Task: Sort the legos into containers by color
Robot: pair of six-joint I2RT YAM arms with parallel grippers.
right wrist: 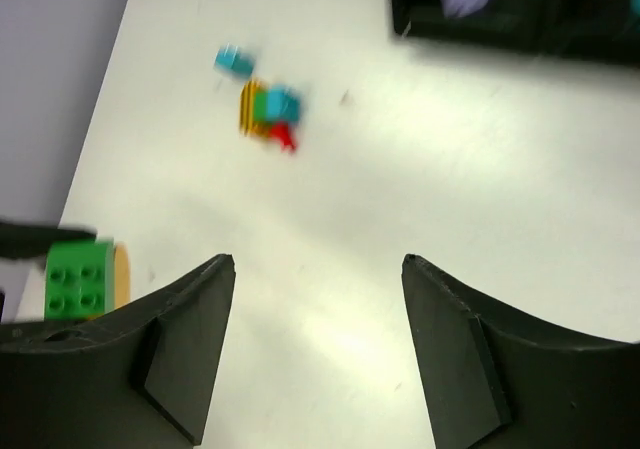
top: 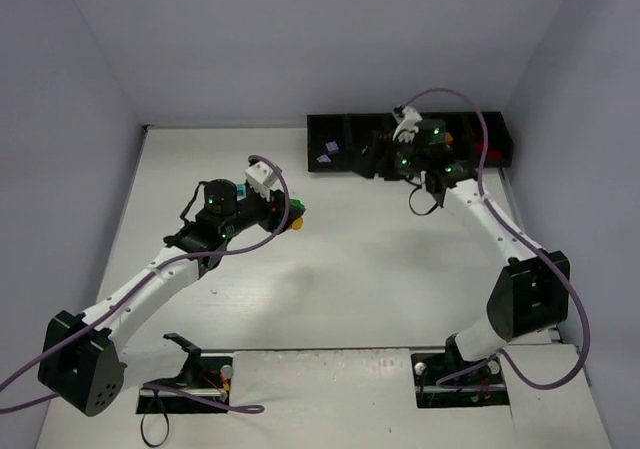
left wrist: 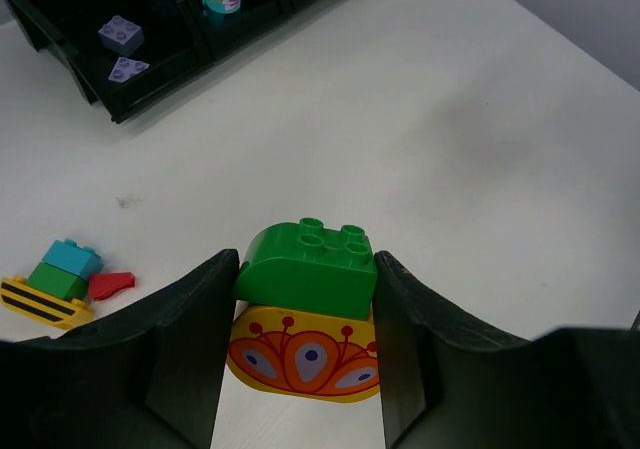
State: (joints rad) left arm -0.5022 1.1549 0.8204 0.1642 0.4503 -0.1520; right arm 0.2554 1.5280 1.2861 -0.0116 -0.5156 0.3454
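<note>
Glossy rounded green 4-stud brick (left wrist: 310, 271) in matte-black left gripper (left wrist: 305, 261)

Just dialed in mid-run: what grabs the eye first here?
The left fingers clamp a green brick stacked on a patterned yellow piece, near mid-table. The right fingers hang open and empty by the black tray at the far edge, where two lilac bricks lie in one bin.

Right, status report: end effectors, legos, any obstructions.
Left end effector shut on green brick stacked on a yellow-orange piece. Right end effector open, empty. Lilac bricks in tray; loose cluster on table. No obstruction seen.
</note>
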